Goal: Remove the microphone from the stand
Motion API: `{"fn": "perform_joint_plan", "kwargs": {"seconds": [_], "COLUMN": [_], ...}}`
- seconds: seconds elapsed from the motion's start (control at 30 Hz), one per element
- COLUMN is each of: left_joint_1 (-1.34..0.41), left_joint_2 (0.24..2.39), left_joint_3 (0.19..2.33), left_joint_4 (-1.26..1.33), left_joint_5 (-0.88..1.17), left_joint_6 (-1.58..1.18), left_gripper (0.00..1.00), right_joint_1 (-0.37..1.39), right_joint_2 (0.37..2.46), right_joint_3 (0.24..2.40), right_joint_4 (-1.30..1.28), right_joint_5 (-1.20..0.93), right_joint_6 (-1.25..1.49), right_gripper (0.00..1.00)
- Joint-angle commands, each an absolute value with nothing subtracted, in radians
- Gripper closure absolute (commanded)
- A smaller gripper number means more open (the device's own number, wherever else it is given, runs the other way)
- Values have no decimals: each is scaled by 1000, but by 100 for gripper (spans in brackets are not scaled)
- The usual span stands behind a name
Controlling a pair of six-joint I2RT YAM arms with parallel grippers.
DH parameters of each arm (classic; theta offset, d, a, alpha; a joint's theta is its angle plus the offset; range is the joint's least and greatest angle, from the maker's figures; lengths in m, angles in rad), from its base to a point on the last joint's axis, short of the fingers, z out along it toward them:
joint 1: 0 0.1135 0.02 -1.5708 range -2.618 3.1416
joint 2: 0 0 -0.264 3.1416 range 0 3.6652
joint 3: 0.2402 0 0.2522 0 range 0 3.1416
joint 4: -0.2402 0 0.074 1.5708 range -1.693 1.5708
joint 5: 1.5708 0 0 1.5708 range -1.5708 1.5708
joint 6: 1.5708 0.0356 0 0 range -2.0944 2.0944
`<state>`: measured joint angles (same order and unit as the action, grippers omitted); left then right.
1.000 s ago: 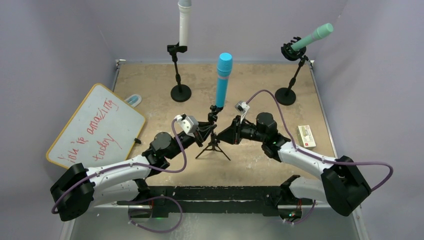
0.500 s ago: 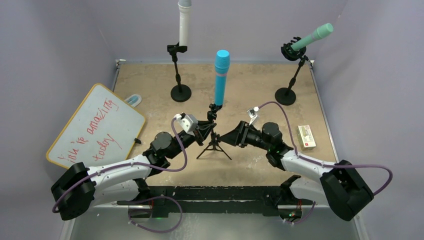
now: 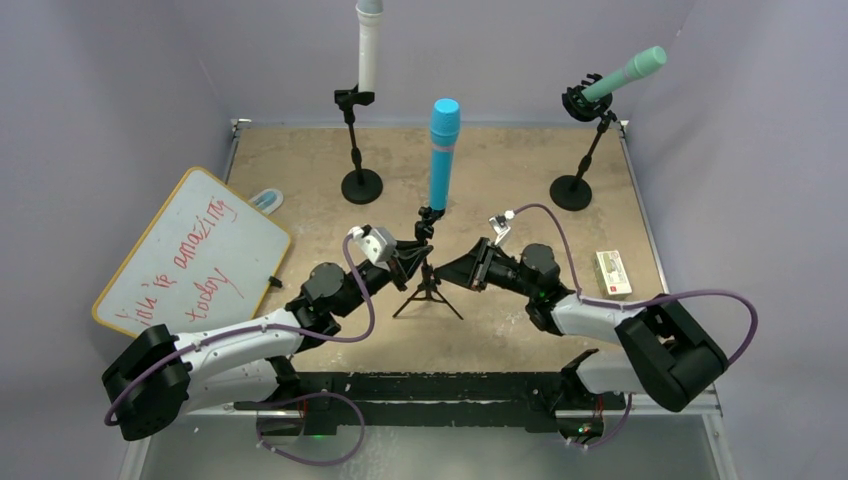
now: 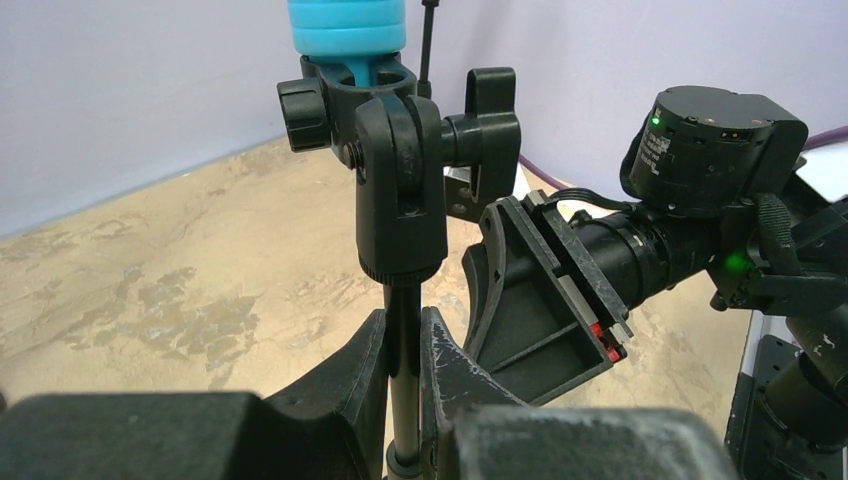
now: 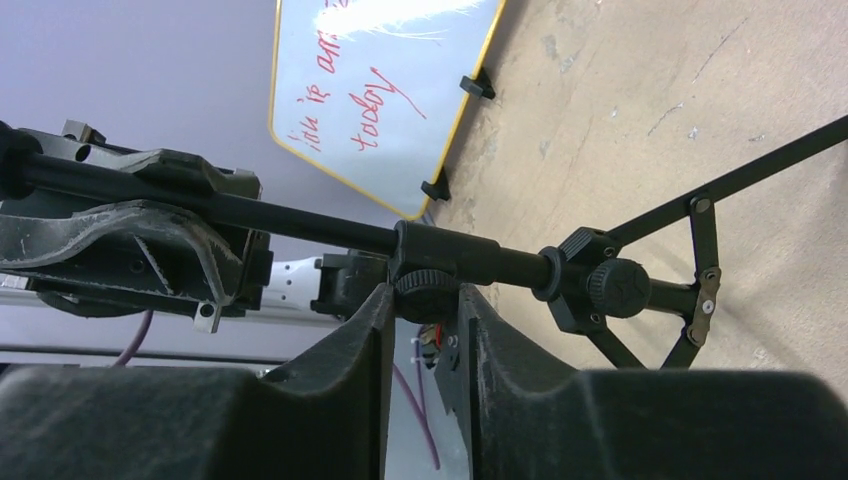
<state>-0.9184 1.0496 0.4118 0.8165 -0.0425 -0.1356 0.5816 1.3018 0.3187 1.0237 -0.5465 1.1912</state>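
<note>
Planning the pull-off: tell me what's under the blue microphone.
A black clip holds the blue microphone atop the tripod stand, whose pole the left end effector clamps lower down. The microphone's bottom end is hidden inside the clip.

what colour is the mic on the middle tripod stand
The mic is bright blue; the top view shows it best.

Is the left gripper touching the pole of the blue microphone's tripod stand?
Touching. The left wrist view shows the left gripper closed on the thin stand pole, both fingers against it with no gap.
</note>
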Motion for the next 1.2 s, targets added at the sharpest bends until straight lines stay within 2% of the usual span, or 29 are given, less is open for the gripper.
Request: {"fn": "perform_joint_plan", "kwargs": {"seconds": [0.0,0.1,0.2,0.37,0.5,0.57,0.63,0.7,0.8,0.9,1.0,1.17], "left_joint_1": [-915,-914,-914,-914,-914,-914,-914,-914,-915,-914,-914,-914], "left_joint_2": [1047,1044,1050,1063,1071,1070,1065,1059,1052,1054,1058,1053], "left_joint_3": [452,453,460,476,485,489,491,490,491,490,490,486], "left_joint_4": [780,779,779,767,763,755,746,738,728,729,729,726], "left_joint_5": [-76,-80,-79,-74,-75,-75,-77,-77,-78,-74,-72,-72], "left_joint_6": [-134,-133,-140,-156,-160,-160,-155,-149,-144,-144,-143,-143], "left_gripper": [100,100,100,100,100,100,100,100,100,100,100,100], "right_joint_1": [581,581,583,584,586,586,586,584,576,575,575,575], "right_joint_2": [1290,1271,1233,1156,1166,1169,1157,1130,1081,1086,1138,1216], "right_joint_3": [307,326,395,460,483,488,470,437,389,324,288,305], "right_joint_4": [1111,1085,912,675,616,598,619,641,647,833,1020,1090], "right_joint_5": [-576,-605,-604,-552,-534,-522,-540,-496,-377,-429,-460,-499], "right_joint_6": [1197,1086,814,385,285,317,398,566,797,984,1113,1162], "right_gripper": [76,80,82,80,77,71,60,48,35,34,38,45]}}
